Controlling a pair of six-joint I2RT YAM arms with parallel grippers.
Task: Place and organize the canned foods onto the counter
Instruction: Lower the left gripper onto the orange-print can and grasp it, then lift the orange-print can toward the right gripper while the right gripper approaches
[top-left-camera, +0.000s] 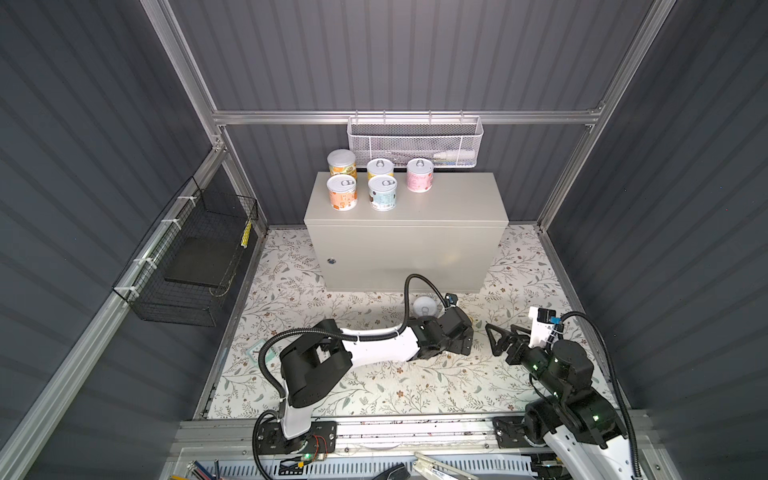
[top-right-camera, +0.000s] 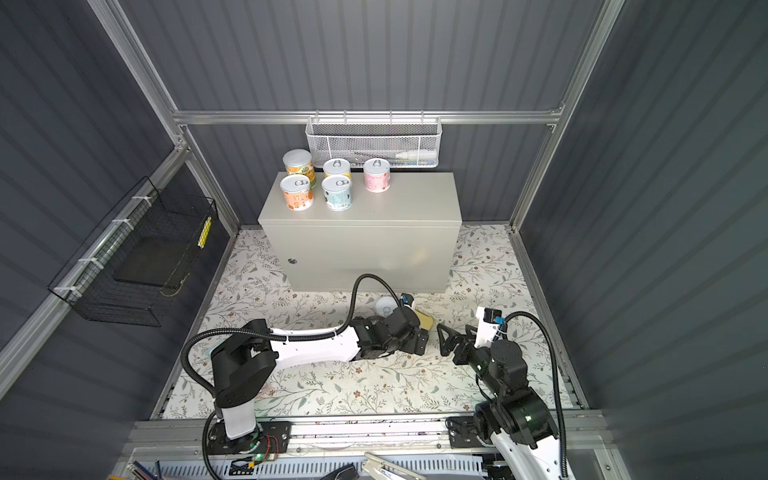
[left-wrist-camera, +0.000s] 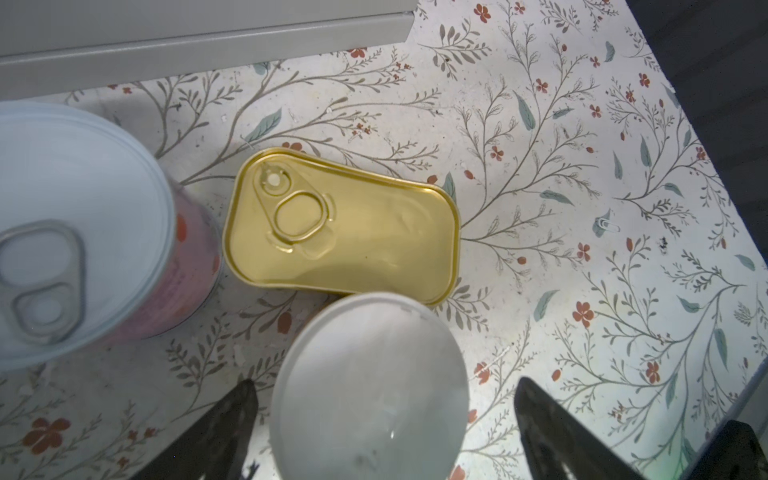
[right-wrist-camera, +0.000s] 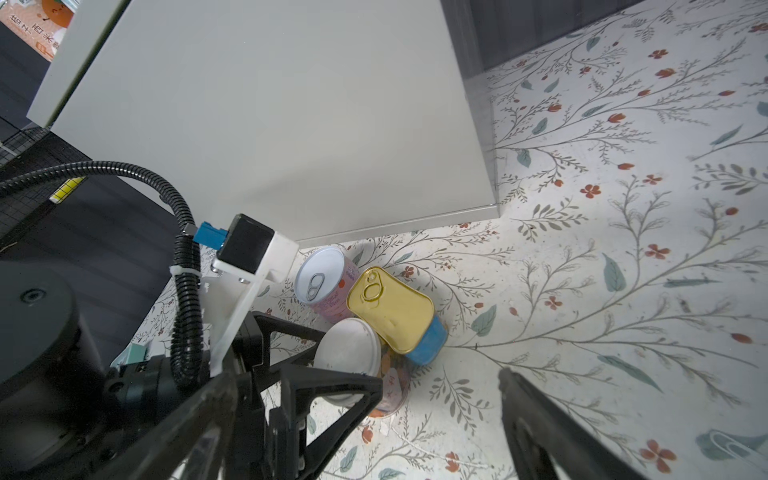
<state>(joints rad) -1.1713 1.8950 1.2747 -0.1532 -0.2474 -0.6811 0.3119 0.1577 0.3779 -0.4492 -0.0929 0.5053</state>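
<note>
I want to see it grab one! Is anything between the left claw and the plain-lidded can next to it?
Nothing visible. The plain-lidded can sits between the left gripper's open fingers; the gold tin lies beyond it, a pink can off to one side.

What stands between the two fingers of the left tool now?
In the left wrist view, a round can with a plain white lid stands between the left tool's fingers, with a gap at each side.

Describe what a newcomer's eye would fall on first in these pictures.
Five bright cans cluster at the left end of the beige counter. Before it, on the floral mat, a gold tin lies beside a pink can and a plain-lidded can, which the open left tool straddles.
</note>
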